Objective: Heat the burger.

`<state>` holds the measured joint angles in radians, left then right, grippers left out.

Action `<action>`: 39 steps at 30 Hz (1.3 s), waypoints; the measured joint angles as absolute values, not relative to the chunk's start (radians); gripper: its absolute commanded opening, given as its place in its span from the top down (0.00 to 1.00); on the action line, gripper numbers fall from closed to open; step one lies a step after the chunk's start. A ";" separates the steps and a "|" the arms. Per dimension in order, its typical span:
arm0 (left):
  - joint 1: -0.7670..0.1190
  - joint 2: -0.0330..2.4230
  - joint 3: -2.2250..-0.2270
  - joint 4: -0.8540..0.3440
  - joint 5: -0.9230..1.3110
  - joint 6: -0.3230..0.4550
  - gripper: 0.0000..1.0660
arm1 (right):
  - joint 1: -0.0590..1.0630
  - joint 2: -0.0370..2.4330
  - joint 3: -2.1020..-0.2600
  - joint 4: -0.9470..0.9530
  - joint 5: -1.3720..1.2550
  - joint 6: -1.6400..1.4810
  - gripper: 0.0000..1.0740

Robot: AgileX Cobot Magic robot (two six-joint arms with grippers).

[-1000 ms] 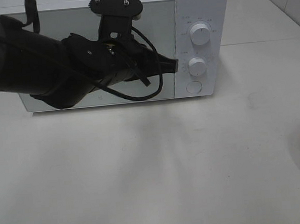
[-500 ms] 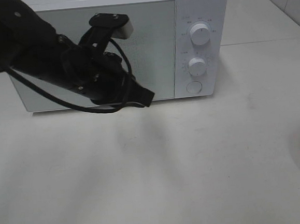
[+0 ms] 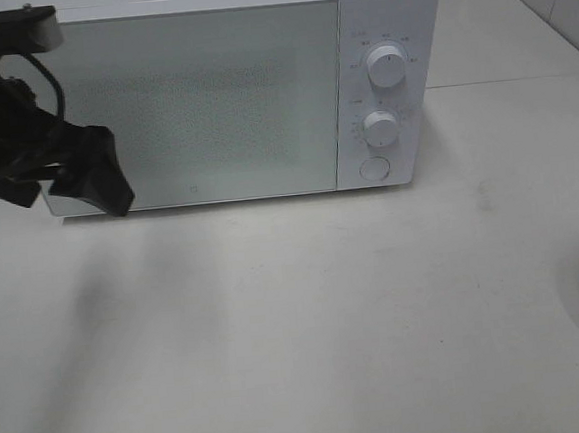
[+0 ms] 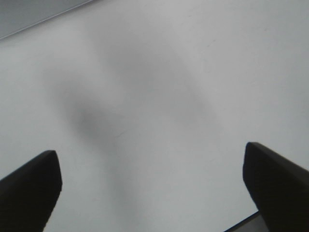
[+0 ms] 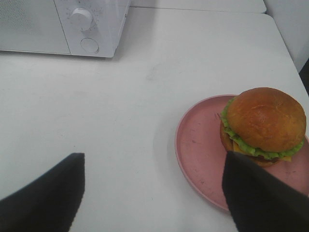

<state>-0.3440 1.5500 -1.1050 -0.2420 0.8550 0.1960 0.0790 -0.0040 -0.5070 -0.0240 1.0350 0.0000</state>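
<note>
Upright burger on pink plate

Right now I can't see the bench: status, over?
Left gripper open, empty. Right gripper open, empty. Burger on pink plate. Microwave door shut.

One white box-shaped microwave with two round white knobs, one glossy golden-brown burger, one shallow pink plate, two black grippers.

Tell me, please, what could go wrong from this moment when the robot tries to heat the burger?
1. The microwave door looks shut, so the burger cannot go in until it is opened.
2. The burger is tall and sits near the edge of the pink plate; a careless grip by the open right gripper may topple it.
</note>
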 measured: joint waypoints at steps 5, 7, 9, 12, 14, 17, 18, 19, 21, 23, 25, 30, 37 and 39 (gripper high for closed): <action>-0.287 1.500 -1.105 -0.221 0.959 0.143 0.08 | 0.079 -0.004 -0.507 -0.024 1.035 0.000 0.29; -0.255 1.475 -1.105 -0.206 1.009 0.122 0.08 | 0.079 -0.004 -0.507 -0.024 1.035 0.000 0.29; -0.200 1.435 -1.105 -0.170 1.090 0.093 0.08 | 0.079 -0.004 -0.507 -0.024 1.035 0.000 0.29; -0.185 1.424 -1.105 -0.157 1.111 0.084 0.08 | 0.079 -0.004 -0.507 -0.024 1.035 0.000 0.29; -0.126 1.365 -1.105 -0.086 1.184 0.048 0.08 | 0.079 -0.004 -0.507 -0.024 1.035 0.000 0.29; -0.114 1.345 -1.104 -0.072 1.194 0.037 0.08 | 0.079 -0.004 -0.507 -0.024 1.035 0.000 0.29; -0.092 1.300 -1.092 -0.058 1.202 0.027 0.08 | 0.079 -0.004 -0.507 -0.024 1.035 0.000 0.29; -0.081 1.271 -1.078 -0.055 1.204 0.024 0.08 | 0.079 -0.004 -0.507 -0.024 1.035 0.000 0.29; -0.061 1.206 -1.044 -0.051 1.203 0.024 0.08 | 0.079 -0.004 -0.507 -0.024 1.035 0.000 0.29; -0.048 1.145 -0.993 -0.047 1.197 0.024 0.08 | 0.079 -0.004 -0.507 -0.024 1.035 0.000 0.29; -0.041 1.048 -0.914 -0.045 1.173 0.024 0.08 | 0.079 -0.004 -0.507 -0.024 1.035 0.000 0.29; -0.041 0.884 -0.783 -0.045 1.142 0.024 0.08 | 0.079 -0.004 -0.507 -0.024 1.035 0.000 0.29; -0.041 0.705 -0.639 -0.045 1.128 0.054 0.08 | 0.079 -0.004 -0.507 -0.024 1.035 0.000 0.29; -0.041 0.620 -0.575 -0.046 1.110 0.058 0.08 | 0.079 -0.004 -0.507 -0.024 1.035 0.000 0.29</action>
